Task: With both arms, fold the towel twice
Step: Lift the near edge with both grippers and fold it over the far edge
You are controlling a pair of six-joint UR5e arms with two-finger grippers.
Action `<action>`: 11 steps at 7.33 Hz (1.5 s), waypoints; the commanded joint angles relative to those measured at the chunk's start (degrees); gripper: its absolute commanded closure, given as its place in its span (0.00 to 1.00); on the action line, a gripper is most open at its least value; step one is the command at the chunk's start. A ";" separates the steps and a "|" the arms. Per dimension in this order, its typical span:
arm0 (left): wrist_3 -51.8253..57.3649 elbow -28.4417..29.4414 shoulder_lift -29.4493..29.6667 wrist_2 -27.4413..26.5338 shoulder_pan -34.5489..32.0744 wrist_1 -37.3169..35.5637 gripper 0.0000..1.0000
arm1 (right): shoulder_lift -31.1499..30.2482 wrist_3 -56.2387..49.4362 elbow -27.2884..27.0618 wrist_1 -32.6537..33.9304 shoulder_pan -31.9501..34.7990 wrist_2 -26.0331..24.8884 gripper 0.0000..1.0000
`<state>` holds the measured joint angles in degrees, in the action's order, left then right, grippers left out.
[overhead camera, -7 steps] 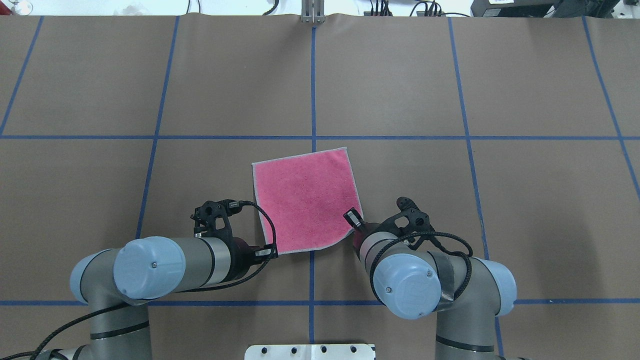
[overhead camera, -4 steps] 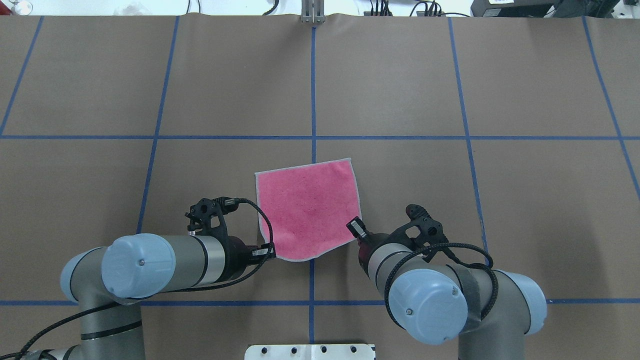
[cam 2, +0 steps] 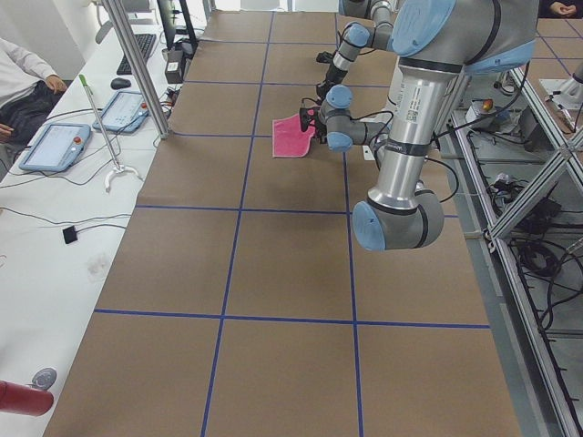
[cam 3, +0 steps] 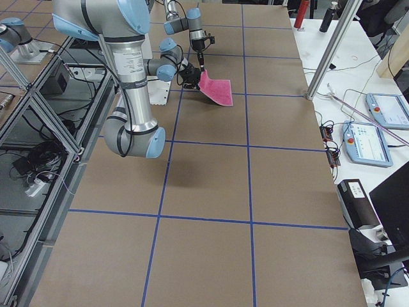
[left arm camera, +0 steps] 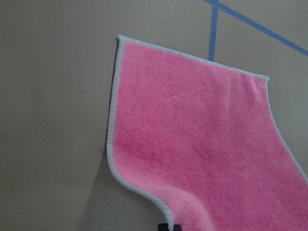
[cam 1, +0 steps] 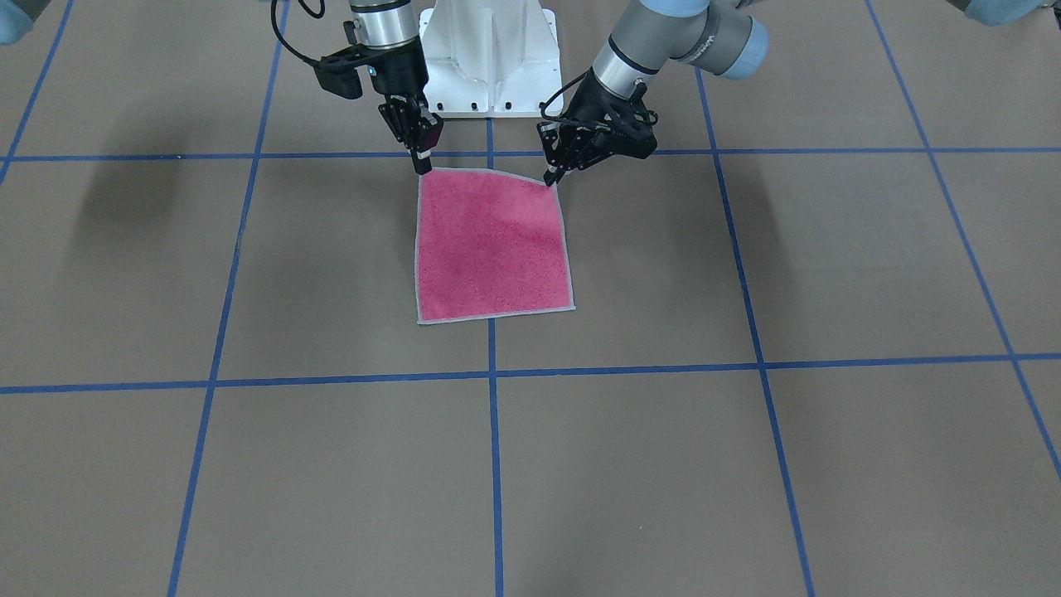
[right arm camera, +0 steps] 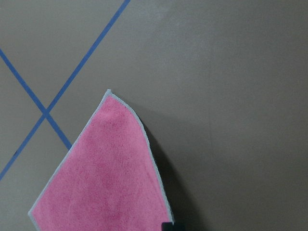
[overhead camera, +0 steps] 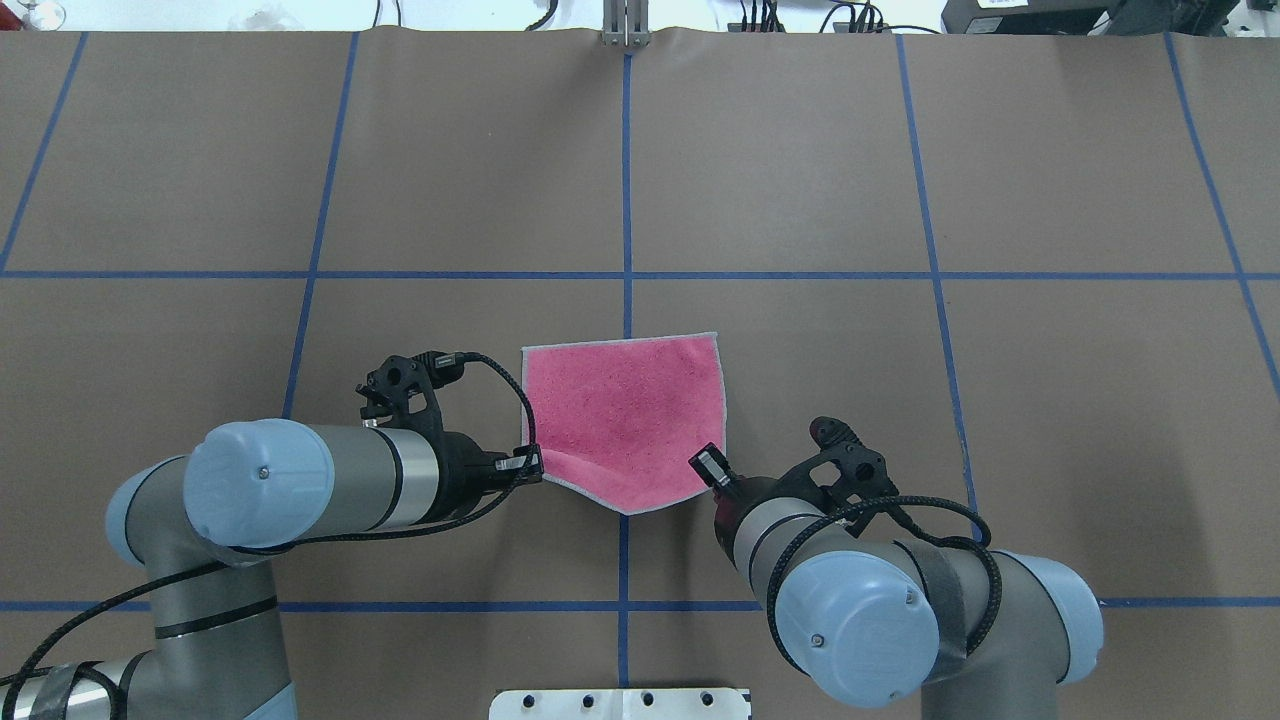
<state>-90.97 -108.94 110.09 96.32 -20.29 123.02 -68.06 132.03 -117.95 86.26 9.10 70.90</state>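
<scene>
The towel (overhead camera: 625, 420) shows its pink face with a light grey border, just in front of the robot. My left gripper (overhead camera: 535, 465) is shut on its near left corner. My right gripper (overhead camera: 712, 468) is shut on its near right corner. Both near corners are lifted and the near edge sags in a curve between them, while the far edge lies on the table. In the front-facing view the towel (cam 1: 493, 249) hangs from the right gripper (cam 1: 423, 164) and the left gripper (cam 1: 551, 176). Both wrist views show the towel (left arm camera: 202, 144) (right arm camera: 101, 183) sloping away to the table.
The brown table cover (overhead camera: 900, 400) is marked with blue tape grid lines (overhead camera: 627, 180). The white pedestal base (cam 1: 489, 58) stands right behind the grippers. An operator's desk with tablets (cam 2: 55, 146) runs along the table's far side.
The right gripper has pulled back toward the robot's base with the towel's near right corner. The towel's far edge has slid nearer and squared up, and the near edge sags more.
</scene>
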 commanded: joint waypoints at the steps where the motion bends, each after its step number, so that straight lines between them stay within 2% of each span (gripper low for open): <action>1: 0.00 0.31 1.87 1.58 -2.29 -0.76 1.00 | 0.56 -0.28 2.10 -0.04 1.62 0.03 1.00; 3: 0.00 1.01 2.23 1.50 -3.35 -0.86 1.00 | 2.84 -1.51 4.82 -0.48 3.99 0.29 1.00; 6: 0.00 6.19 6.09 1.50 -5.28 -0.86 1.00 | 5.03 -2.65 7.02 -0.66 7.07 0.47 1.00; 11: 1.49 9.18 6.53 1.24 -7.22 -0.86 1.00 | 7.15 -3.97 11.42 -0.74 10.58 0.82 1.00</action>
<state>-90.06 -100.68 116.36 97.72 -27.10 122.17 -61.02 128.52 -107.54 85.58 18.80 71.51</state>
